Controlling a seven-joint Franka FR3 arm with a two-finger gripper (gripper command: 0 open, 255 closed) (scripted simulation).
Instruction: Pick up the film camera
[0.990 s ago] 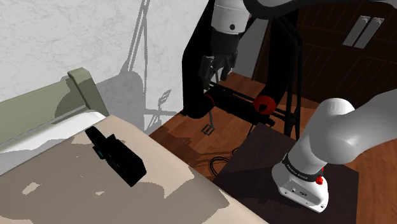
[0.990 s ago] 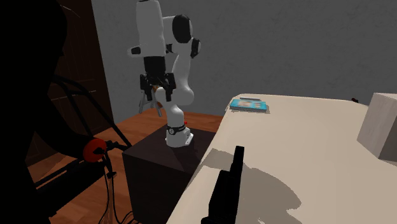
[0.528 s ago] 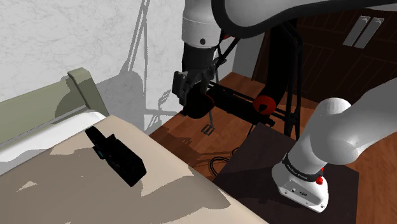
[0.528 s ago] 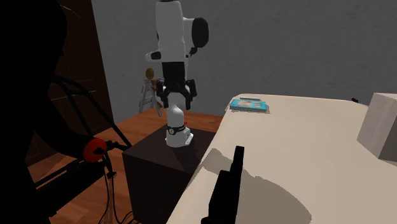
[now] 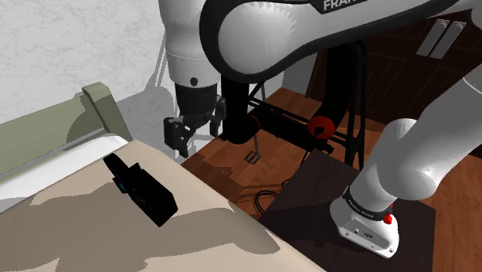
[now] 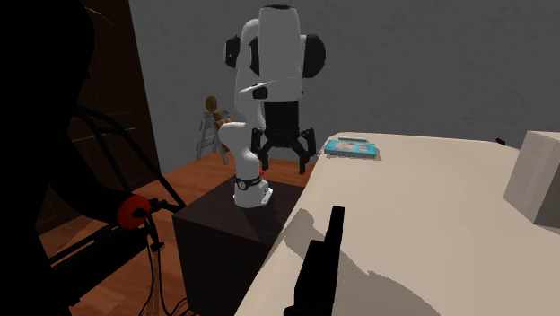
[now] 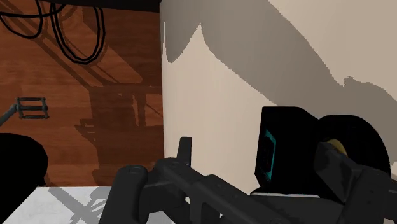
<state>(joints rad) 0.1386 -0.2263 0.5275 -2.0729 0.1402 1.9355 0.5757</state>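
One item sought: the film camera (image 5: 143,192), a black body with a small teal marking.
Camera's place: it lies flat on the beige worktop (image 5: 77,232), near the edge that drops to the wooden floor (image 5: 224,162). Nothing leans on it or covers it.
Camera's lie: its long side runs aslant across the shoulder view. In the wrist view the camera (image 7: 286,153) shows a round dark barrel on one side.
My tool: (image 5: 195,133) its fingers are spread wide and pinch nothing.
Tool's place: it hangs in the air over the worktop's edge, up and to the shoulder view's right of the camera, and apart from it. In the second exterior view my tool (image 6: 283,160) hangs beyond the camera (image 6: 321,265), near a blue book (image 6: 352,146).
Why spread: I judge the gap is kept wide so the fingers can straddle the body from above.
Why pointed down: a flat-lying thing offers its sides best to a grasp from overhead.
Stage: approach, with the grasp not yet made.
Next move calls for: carrying the tool over the body, turning the fingers across its narrow width, then lowering.
Risk: the camera sits close to the edge, so a nudge could push it off.
Other stock: a pale box (image 6: 538,179) on the worktop, my dark stand (image 6: 224,229), and a black frame with a red knob (image 5: 320,126).
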